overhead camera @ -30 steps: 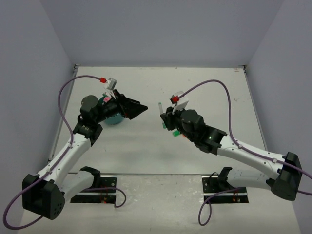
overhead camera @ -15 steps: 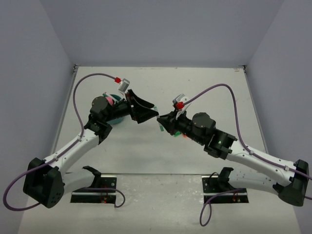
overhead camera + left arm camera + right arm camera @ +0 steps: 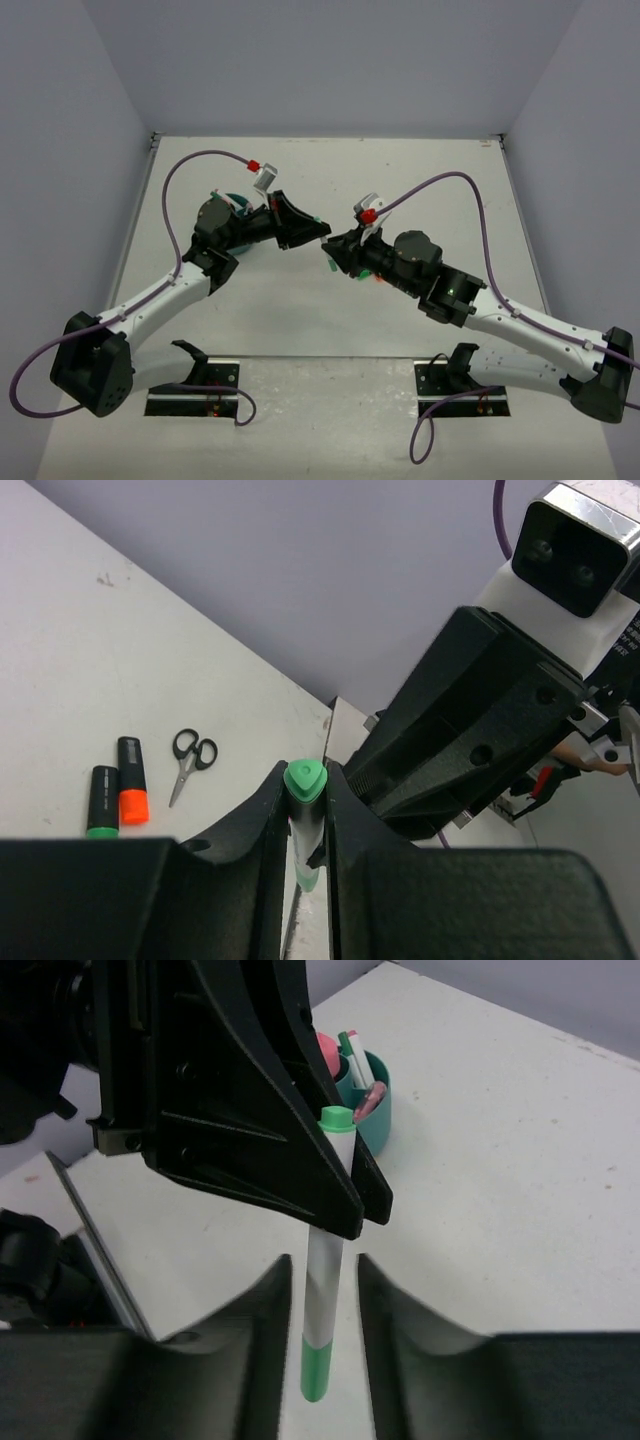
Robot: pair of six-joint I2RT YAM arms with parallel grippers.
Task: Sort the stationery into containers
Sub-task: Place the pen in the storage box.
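Pale bench (image 3: 420, 180), grey walls. Left hand (image 3: 318, 228) and right hand (image 3: 333, 246) meet tip to tip over mid-bench. Left hand pinches the white pen (image 3: 322, 1260) just under its green cap. Right hand's fingers are slightly spread, with a gap either side of the pen. Teal organiser (image 3: 378, 1100) sits toward the left edge, items inside. Highlighters (image 3: 131, 793) and scissors (image 3: 188, 763) lie on the bench.

My left arm (image 3: 160, 295) and right arm (image 3: 520, 320) reach in from either side of the white pen (image 3: 322, 1300), elbows low, so that the two gripper tips nearly meet at it. My left gripper (image 3: 305, 790) pinches the pen's green-capped upper end, fingers tight against it. My right gripper (image 3: 325, 1260) brackets the pen lower down, fingers standing slightly off the barrel on both sides.
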